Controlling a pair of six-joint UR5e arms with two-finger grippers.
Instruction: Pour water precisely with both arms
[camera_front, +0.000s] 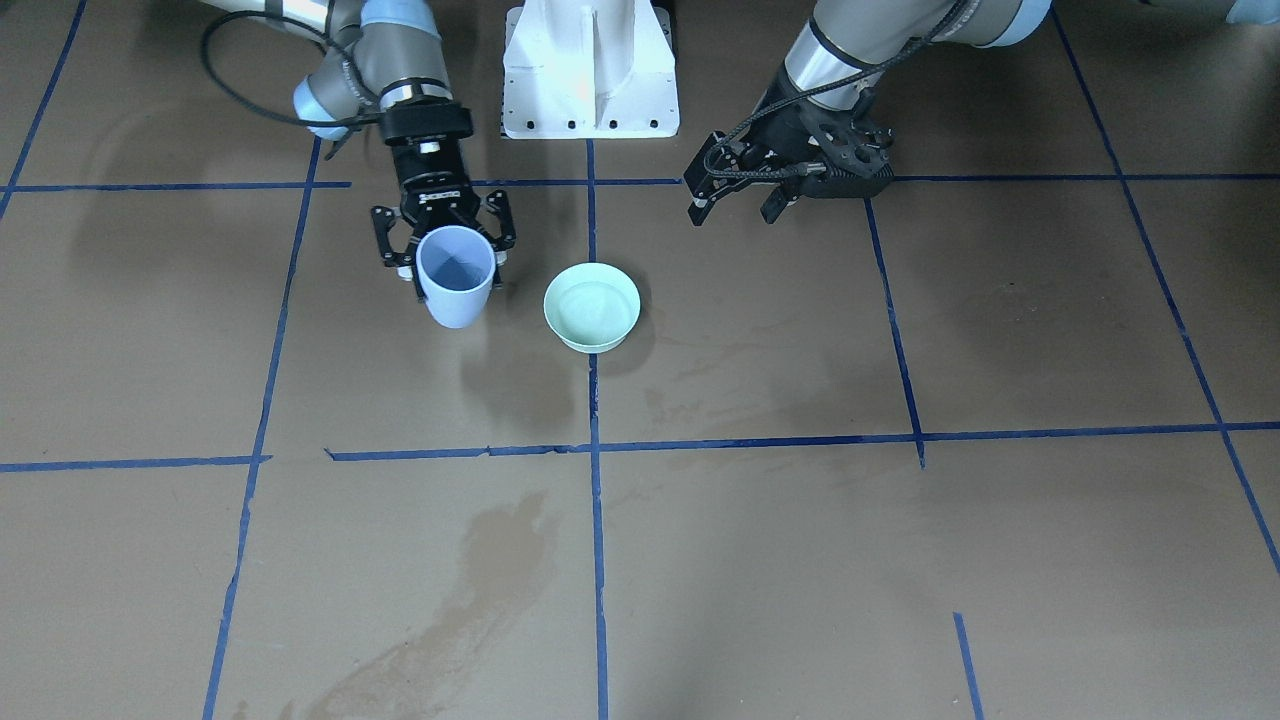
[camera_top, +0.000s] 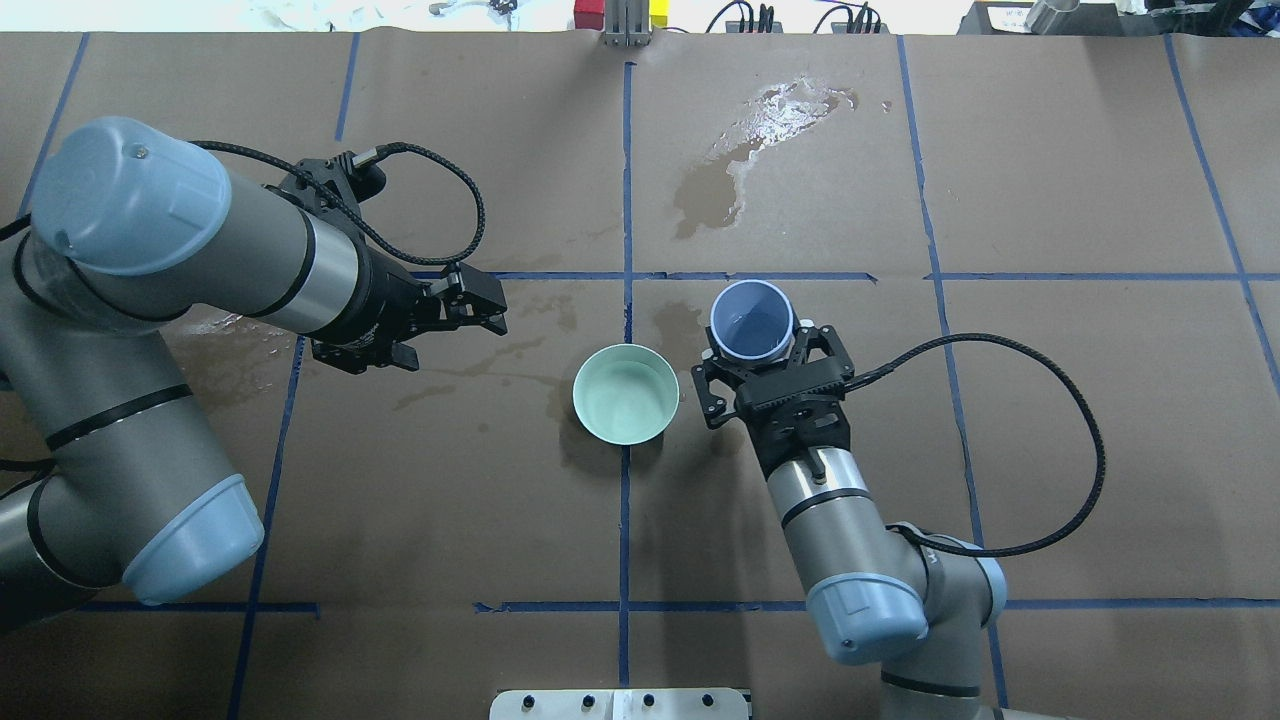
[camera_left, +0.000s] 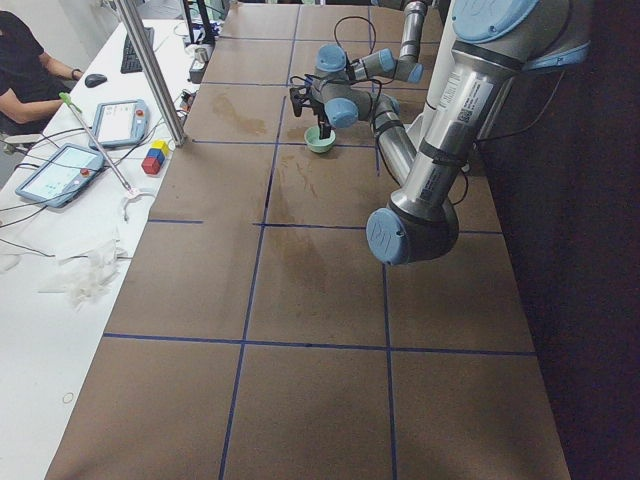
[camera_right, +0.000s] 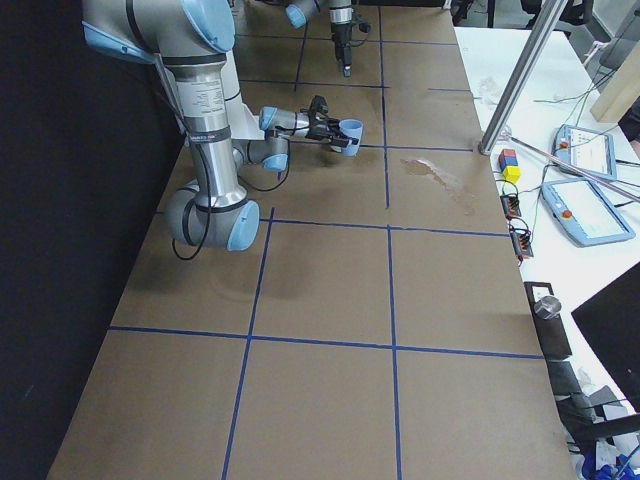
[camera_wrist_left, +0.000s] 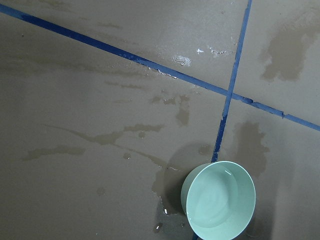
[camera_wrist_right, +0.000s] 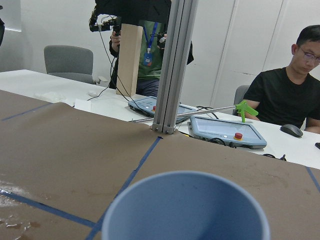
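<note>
Water: a clear, glossy pool lies in the bottom of the pale green bowl; a darker level surface low inside the blue cup looks like more of it, though less surely.
Bowl: upright on the table, on a blue tape line near the middle of the grid.
Cup: upright, just beside the bowl but apart from it – on the robot's right of it.
Right gripper: its two fingers close around the cup's upper wall, one on each side, gripping it.
Right arm: reaches forward from the near edge of the overhead view, wrist level behind the cup.
Left gripper: jaws spread apart with nothing between them, raised off the table on the bowl's other side, well apart from it.
Left arm: comes in from the overhead view's left – its wrist camera looks down on the bowl.
Table: brown paper with dark blotchy stains and a shiny wet patch toward the far edge.
Pedestal: white, bolted, between the arms.
</note>
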